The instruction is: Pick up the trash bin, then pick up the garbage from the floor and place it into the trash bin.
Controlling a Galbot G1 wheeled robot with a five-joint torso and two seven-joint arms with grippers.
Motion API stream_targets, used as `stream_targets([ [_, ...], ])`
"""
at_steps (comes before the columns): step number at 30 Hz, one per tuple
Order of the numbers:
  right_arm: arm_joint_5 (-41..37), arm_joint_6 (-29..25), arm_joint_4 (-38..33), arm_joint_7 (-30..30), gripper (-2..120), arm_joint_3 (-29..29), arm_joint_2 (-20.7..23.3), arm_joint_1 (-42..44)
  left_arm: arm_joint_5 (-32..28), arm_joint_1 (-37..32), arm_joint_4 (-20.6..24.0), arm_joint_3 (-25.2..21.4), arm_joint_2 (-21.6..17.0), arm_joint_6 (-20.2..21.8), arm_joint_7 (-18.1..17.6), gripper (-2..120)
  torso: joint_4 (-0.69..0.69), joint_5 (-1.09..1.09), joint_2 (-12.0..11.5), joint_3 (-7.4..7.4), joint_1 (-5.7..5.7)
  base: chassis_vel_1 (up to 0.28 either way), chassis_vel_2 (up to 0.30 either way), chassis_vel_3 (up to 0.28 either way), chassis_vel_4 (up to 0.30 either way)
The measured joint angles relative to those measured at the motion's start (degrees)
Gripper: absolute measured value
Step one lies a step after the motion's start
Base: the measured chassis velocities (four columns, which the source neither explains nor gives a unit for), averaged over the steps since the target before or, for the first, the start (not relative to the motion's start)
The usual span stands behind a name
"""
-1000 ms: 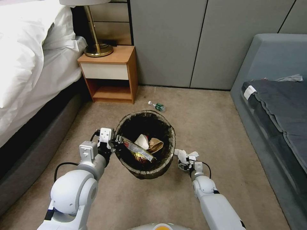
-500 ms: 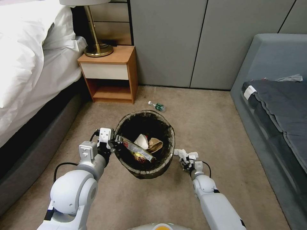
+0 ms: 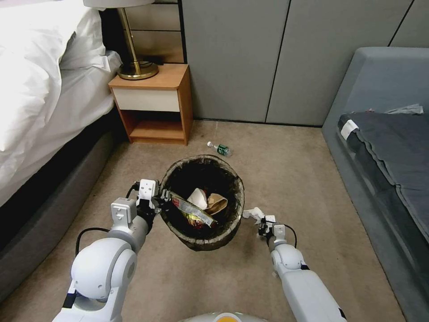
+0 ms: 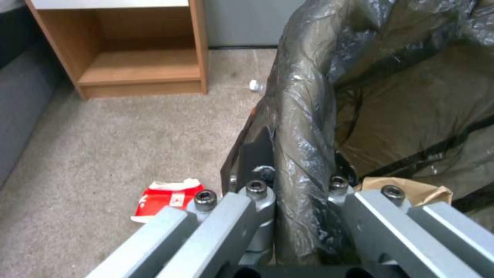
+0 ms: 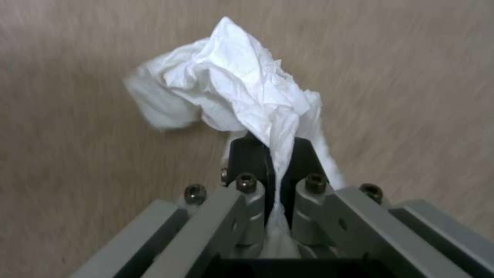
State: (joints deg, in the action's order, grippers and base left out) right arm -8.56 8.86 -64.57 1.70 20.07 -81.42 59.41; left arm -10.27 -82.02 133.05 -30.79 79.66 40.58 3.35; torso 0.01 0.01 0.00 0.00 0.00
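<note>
The trash bin (image 3: 210,242), lined with a dark bag, hangs tilted above the carpet. My left gripper (image 3: 161,197) is shut on its left rim; the left wrist view shows the gripper (image 4: 301,166) pinching the liner-covered rim (image 4: 303,116). Inside lie a brown paper bag (image 3: 217,203), a white tissue (image 3: 197,198) and a snack wrapper (image 3: 193,210). Just right of the bin, my right gripper (image 3: 262,226) (image 5: 280,154) is shut on a crumpled white tissue (image 3: 252,213) (image 5: 242,85) low over the floor. A green-labelled bottle (image 3: 220,149) lies beyond the bin. A red-and-white carton (image 4: 164,195) lies on the carpet beneath the left gripper.
A wooden nightstand (image 3: 154,103) with a brass lamp (image 3: 136,69) stands at the back left beside the white bed (image 3: 40,89). A grey couch (image 3: 384,147) runs along the right. Grey wall panels (image 3: 268,58) close the back. Open carpet (image 3: 286,170) lies between.
My right gripper has closed on the tissue and lifted it slightly. The bin and left arm have not moved.
</note>
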Motion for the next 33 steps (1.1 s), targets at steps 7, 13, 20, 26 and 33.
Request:
stream_targets([
  [7, -3.5, 1.7, -13.7, -1.0, 0, 0.6, 4.8, 3.5, 0.0, 0.1, 0.0, 0.1, 0.4, -0.1, 0.0, 2, 0.00, -0.02, 0.0, 0.00, 0.00, 0.000, 0.000, 0.000, 0.000],
  [13, -6.2, 3.6, -27.4, -0.2, 0, 1.9, 7.8, 6.2, 0.1, 0.2, 0.2, 0.4, 0.5, -0.1, 0.0, 2, -0.02, -0.01, 0.0, 0.00, 0.00, 0.000, 0.000, 0.000, 0.000],
  [20, -11.2, 8.5, -45.4, 2.2, 0, 2.1, 9.9, 6.7, 0.1, -0.2, 0.6, 0.3, 0.3, -0.1, 0.0, 2, -0.01, -0.01, 0.0, 0.00, 0.01, 0.000, 0.000, 0.000, 0.000],
  [26, -17.2, 13.3, -59.1, 3.7, 0, -1.1, 11.5, 5.1, 0.3, -0.3, 0.7, 0.5, 0.3, -0.1, 0.0, 2, 0.00, -0.02, 0.0, 0.00, 0.00, 0.000, 0.000, 0.000, 0.000],
  [33, -19.5, 15.6, -66.7, -2.3, 0, -3.2, 13.3, 4.9, 0.4, -0.2, 0.8, 0.9, 0.2, -0.1, 0.0, 2, -0.01, -0.01, 0.0, 0.00, 0.00, 0.000, 0.000, 0.000, 0.000],
])
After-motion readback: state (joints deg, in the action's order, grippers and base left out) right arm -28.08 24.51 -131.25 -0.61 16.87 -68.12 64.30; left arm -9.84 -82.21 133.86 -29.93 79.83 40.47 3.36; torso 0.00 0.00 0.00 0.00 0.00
